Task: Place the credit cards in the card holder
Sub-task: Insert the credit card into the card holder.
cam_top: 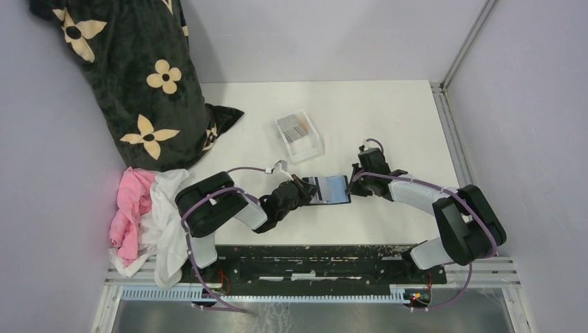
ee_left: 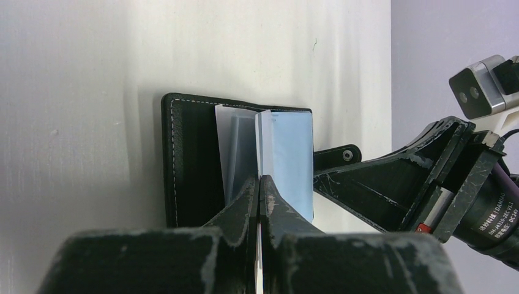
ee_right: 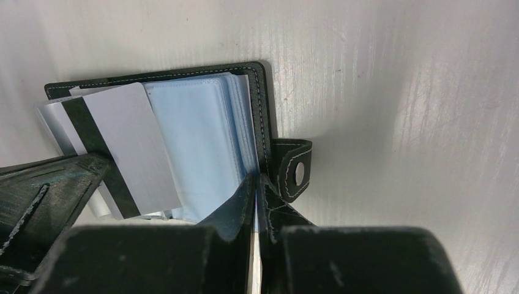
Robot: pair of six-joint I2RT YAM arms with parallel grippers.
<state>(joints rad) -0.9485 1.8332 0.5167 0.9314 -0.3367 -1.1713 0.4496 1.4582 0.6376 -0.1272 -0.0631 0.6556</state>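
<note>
now, a credit card [ee_right: 131, 147] meets the open card holder [ee_left: 190, 165] toward the table's [cam_top: 388, 111] front edge.
left gripper [ee_left: 258, 184] pinches the thin, stiff, likely slick card by one end; right gripper [ee_right: 256, 184] is closed on the holder's soft sleeve edge beside the snap tab [ee_right: 297, 171]. the clear tray [cam_top: 315, 149], mid-table, holds more credit cards [cam_top: 297, 127].

The only print I can read is on my right arm: a white label on its black wrist motor [ee_left: 497, 215], low at the right of the left wrist view. It runs sideways and reads "DAMIAO" and "DC:24V". A smaller line beside them begins "DM-", and the rest is too small to tell. The black plush cloth [cam_top: 139, 83] at the table's far left carries cream four-petal flower signs. No lettering on it can be read.
</note>
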